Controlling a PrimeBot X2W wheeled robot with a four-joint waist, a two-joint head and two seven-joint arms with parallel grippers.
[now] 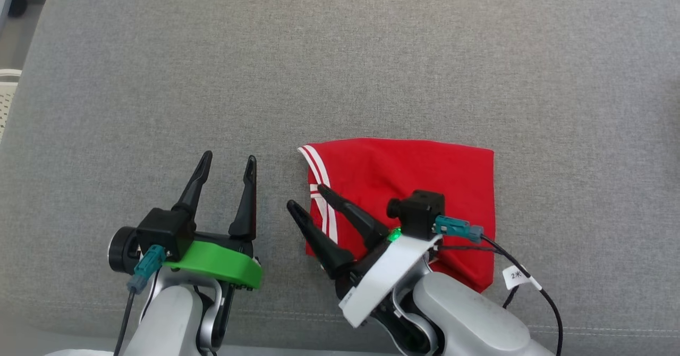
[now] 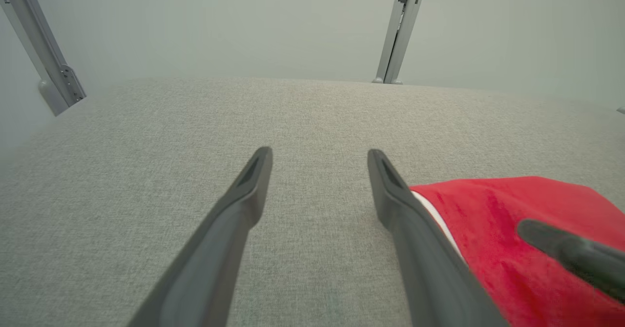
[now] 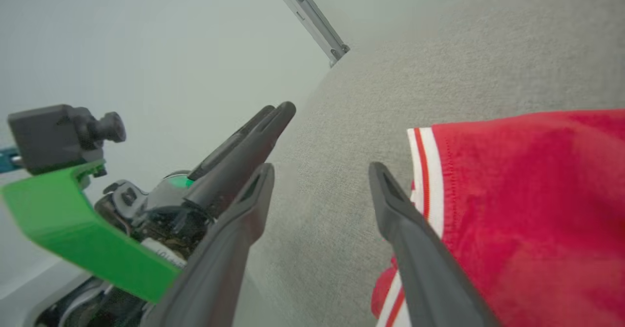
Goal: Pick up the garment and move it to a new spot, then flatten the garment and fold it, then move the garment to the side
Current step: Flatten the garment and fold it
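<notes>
The garment is red with white stripes along its left edge, lying folded in a rough rectangle on the grey padded surface. My right gripper is open over the garment's left striped edge, one finger above the cloth, the other over bare surface, with nothing between them. In the right wrist view the garment lies right of the open right gripper. My left gripper stands open just left of the garment, apart from it. The left wrist view has the left gripper open and the garment at its lower right.
The grey surface stretches wide beyond and to the right of the garment. Its front seam runs near my arms. A pale object sits past the left edge. Metal posts stand behind the far edge.
</notes>
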